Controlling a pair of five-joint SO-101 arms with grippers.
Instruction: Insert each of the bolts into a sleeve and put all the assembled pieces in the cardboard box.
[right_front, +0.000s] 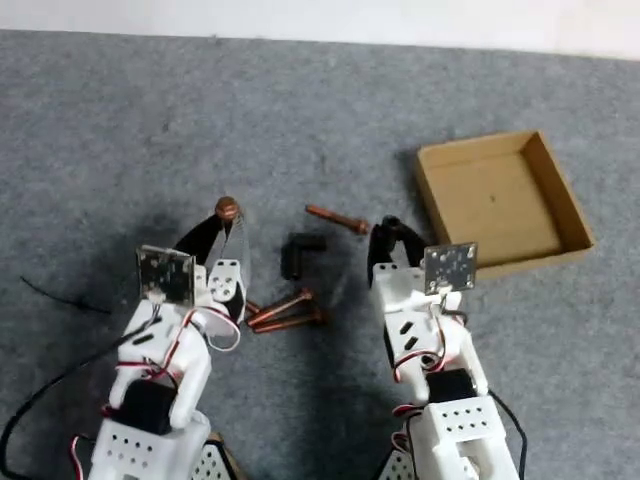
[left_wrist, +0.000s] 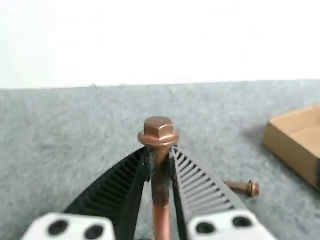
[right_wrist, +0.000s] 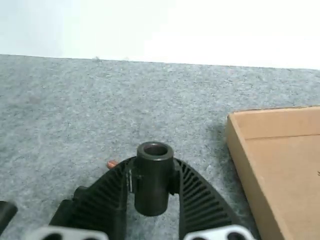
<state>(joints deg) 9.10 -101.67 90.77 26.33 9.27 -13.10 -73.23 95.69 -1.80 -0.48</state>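
Observation:
My left gripper (left_wrist: 160, 157) is shut on a copper bolt (left_wrist: 159, 135), held upright with its hex head above the fingertips; from above the bolt head (right_front: 227, 209) shows at the left gripper (right_front: 226, 222). My right gripper (right_wrist: 151, 172) is shut on a black sleeve (right_wrist: 153, 175), bore facing up; overhead the right gripper (right_front: 391, 237) is left of the cardboard box (right_front: 560, 195). A loose bolt (right_front: 336, 219) lies between the arms, with two more bolts (right_front: 285, 312) nearer the left arm. A black sleeve (right_front: 298, 252) lies on the mat in the middle.
The grey mat (right_front: 120, 130) covers the table. The box (right_wrist: 280, 165) is open-topped, with nothing visible inside. A black cable (right_front: 60, 296) trails at the left. A pale wall strip runs along the far edge.

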